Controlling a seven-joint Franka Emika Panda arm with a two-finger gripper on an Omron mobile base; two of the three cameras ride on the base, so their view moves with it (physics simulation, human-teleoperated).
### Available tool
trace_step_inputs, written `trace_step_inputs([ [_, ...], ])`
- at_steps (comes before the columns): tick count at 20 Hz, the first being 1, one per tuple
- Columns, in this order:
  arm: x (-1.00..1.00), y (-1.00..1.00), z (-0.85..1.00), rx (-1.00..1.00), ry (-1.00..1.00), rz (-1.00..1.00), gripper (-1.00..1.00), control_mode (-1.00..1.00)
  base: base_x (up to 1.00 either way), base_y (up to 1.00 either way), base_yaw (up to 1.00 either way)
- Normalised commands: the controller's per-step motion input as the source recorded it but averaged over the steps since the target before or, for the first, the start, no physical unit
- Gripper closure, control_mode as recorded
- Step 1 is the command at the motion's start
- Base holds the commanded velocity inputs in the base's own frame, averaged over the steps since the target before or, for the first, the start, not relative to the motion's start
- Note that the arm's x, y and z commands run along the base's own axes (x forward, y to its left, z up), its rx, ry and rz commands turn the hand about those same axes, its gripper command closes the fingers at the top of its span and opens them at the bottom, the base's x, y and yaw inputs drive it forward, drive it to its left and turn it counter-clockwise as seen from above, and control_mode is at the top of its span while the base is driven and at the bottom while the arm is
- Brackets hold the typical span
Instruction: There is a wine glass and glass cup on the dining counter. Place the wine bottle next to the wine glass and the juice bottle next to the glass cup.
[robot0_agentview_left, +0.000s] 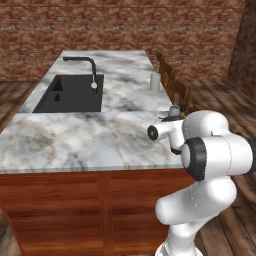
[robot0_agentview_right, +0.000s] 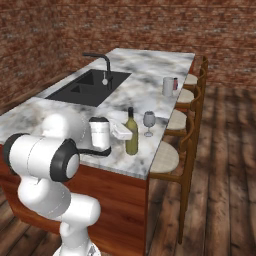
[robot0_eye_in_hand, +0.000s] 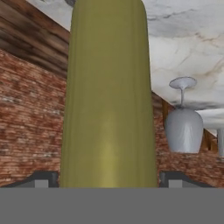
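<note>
The tall olive-green wine bottle (robot0_agentview_right: 131, 135) (robot0_eye_in_hand: 109, 96) stands upright near the dining counter's (robot0_agentview_right: 140, 70) right edge. My gripper (robot0_agentview_right: 129, 136) (robot0_eye_in_hand: 108, 179) reaches in sideways at mid-height, shut on the bottle, a finger tight against each side. The stemmed wine glass (robot0_agentview_right: 149, 121) (robot0_eye_in_hand: 183, 129) stands just beyond the bottle, a small gap apart. Farther along the same edge is the glass cup (robot0_agentview_right: 168, 86) (robot0_agentview_left: 155, 81), with the small dark red juice bottle (robot0_agentview_right: 175, 84) close beside it, partly hidden.
A black sink (robot0_agentview_left: 72, 92) with an arched black faucet (robot0_agentview_left: 87, 65) takes up the counter's far left. Wooden chairs (robot0_agentview_right: 192, 115) line the counter's right side. A brick wall runs behind. My own arm (robot0_agentview_left: 210, 150) blocks the bottle in the left base view.
</note>
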Motion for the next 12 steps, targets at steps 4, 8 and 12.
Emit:
trace_step_inputs([
  [4, 0.01, 0.00, -0.08, 0.00, 0.00, 0.00, 1.00, -1.00, 0.00, 0.00, 0.00],
  [8, 0.00, 0.00, -0.16, 0.00, 0.00, 0.00, 1.00, -1.00, 0.00, 0.00, 0.00],
  [12, 0.00, 0.00, -0.11, 0.00, 0.00, 0.00, 1.00, -1.00, 0.00, 0.00, 0.00],
])
